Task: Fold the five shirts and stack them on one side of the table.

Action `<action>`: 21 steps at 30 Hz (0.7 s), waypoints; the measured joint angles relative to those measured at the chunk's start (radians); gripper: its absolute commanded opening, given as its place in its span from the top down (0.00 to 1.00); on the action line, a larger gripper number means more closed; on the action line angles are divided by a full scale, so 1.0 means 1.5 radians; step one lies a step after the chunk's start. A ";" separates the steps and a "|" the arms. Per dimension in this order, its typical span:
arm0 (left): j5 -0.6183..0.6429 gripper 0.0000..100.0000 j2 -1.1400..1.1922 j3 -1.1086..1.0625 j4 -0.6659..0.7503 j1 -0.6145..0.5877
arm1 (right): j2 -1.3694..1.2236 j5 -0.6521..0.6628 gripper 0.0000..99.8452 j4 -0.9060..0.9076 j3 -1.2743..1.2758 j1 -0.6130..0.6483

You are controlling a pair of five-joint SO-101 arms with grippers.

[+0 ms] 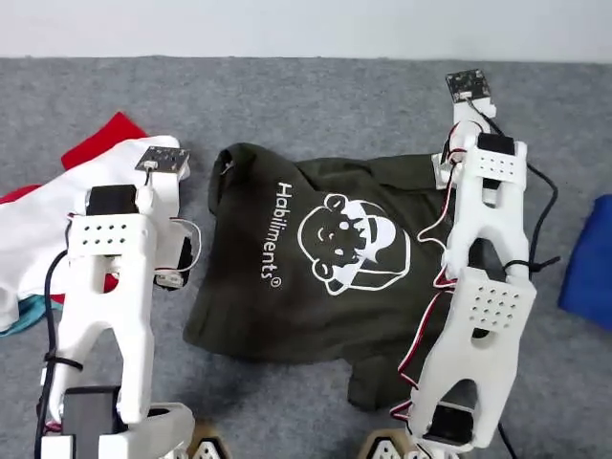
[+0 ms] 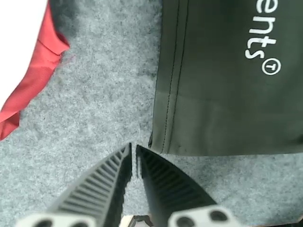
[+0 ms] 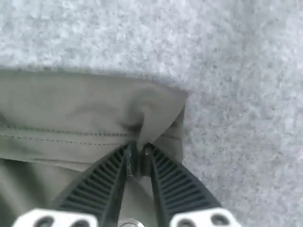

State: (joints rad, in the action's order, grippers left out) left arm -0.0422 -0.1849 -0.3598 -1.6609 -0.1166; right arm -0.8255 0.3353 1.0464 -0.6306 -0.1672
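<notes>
The dark green shirt (image 1: pixel 316 258) lies spread at centre frame on the grey table (image 1: pixel 316 96). The right gripper (image 3: pixel 138 150) pinches its hem. The left gripper (image 2: pixel 133 150), fingers nearly together and empty, hangs just beside a corner. A white shirt (image 1: pixel 38 225) lies at the left edge.

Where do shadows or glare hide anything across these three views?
High view: even light, no glare on the grey table or the dark green shirt, whose white print is not washed out. Left wrist view: a thin shadow lines the shirt's hem, and nothing is hidden near the left gripper. Right wrist view: the fold pinched by the right gripper holds a small dark crease.
</notes>
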 measured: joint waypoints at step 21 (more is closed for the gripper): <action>0.000 0.99 0.000 0.000 0.000 0.000 | -0.136 0.100 0.85 -0.066 -0.331 -0.006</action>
State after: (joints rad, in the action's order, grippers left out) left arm -0.0422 -0.1849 -0.3598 -1.6609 -0.1166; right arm -1.0296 0.4856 0.9467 -1.1278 -0.1765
